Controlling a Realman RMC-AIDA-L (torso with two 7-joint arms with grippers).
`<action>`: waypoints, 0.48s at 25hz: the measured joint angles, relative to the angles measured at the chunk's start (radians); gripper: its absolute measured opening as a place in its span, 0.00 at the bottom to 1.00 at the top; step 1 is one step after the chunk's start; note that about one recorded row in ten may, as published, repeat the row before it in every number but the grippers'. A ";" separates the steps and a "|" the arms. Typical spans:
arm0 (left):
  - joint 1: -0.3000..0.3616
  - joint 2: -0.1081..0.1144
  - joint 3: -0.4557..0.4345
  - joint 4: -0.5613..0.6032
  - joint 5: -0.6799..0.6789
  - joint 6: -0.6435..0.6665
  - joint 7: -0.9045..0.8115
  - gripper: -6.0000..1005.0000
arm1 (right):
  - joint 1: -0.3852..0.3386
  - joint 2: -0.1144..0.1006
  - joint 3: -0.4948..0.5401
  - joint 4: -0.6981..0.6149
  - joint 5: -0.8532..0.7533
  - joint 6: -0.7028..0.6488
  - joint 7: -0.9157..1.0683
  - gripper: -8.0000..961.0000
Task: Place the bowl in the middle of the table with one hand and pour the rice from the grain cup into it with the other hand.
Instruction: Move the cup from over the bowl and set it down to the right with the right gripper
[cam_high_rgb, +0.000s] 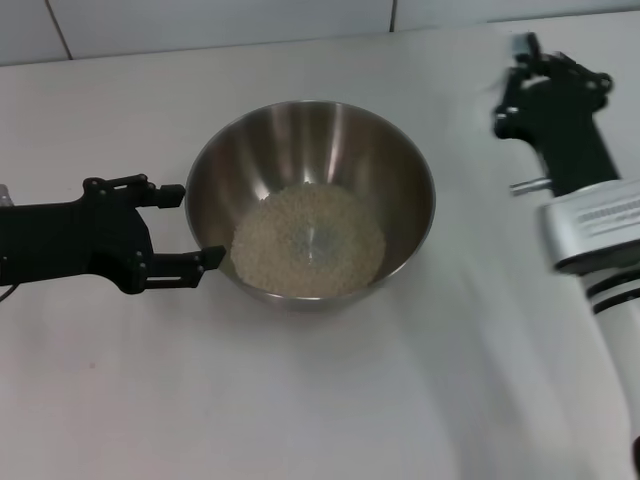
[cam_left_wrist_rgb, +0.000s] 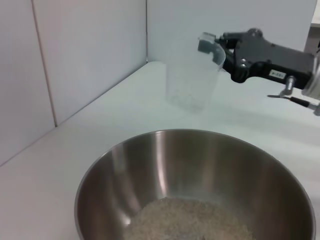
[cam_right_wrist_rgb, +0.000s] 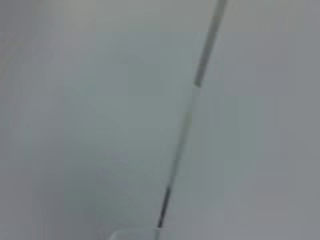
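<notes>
The steel bowl (cam_high_rgb: 310, 150) stands in the middle of the white table (cam_high_rgb: 400, 400) with a flat layer of rice (cam_high_rgb: 308, 242) in its bottom. My left gripper (cam_high_rgb: 190, 228) is open at the bowl's left side, its nearer fingertip just over the bowl's rim. My right gripper (cam_high_rgb: 525, 75) is at the far right, away from the bowl. In the left wrist view the right gripper (cam_left_wrist_rgb: 220, 50) is shut on the rim of the transparent grain cup (cam_left_wrist_rgb: 192, 75), which is upright beyond the bowl (cam_left_wrist_rgb: 165, 165) and looks almost empty. The rice (cam_left_wrist_rgb: 190, 220) also shows there.
A tiled wall (cam_high_rgb: 200, 25) runs along the table's far edge, close behind the right gripper. The right wrist view shows only a pale surface with a dark seam (cam_right_wrist_rgb: 190, 100). Bare tabletop lies in front of the bowl.
</notes>
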 joint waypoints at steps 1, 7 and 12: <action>0.000 0.000 0.000 -0.001 0.000 0.000 0.001 0.84 | 0.015 0.003 0.007 -0.068 0.000 0.005 0.098 0.03; -0.001 0.000 0.000 -0.007 0.000 0.000 0.007 0.84 | 0.121 0.012 0.003 -0.325 0.002 0.161 0.415 0.03; -0.002 -0.001 0.000 -0.010 0.000 -0.002 0.013 0.84 | 0.154 0.009 0.000 -0.372 -0.063 0.238 0.467 0.03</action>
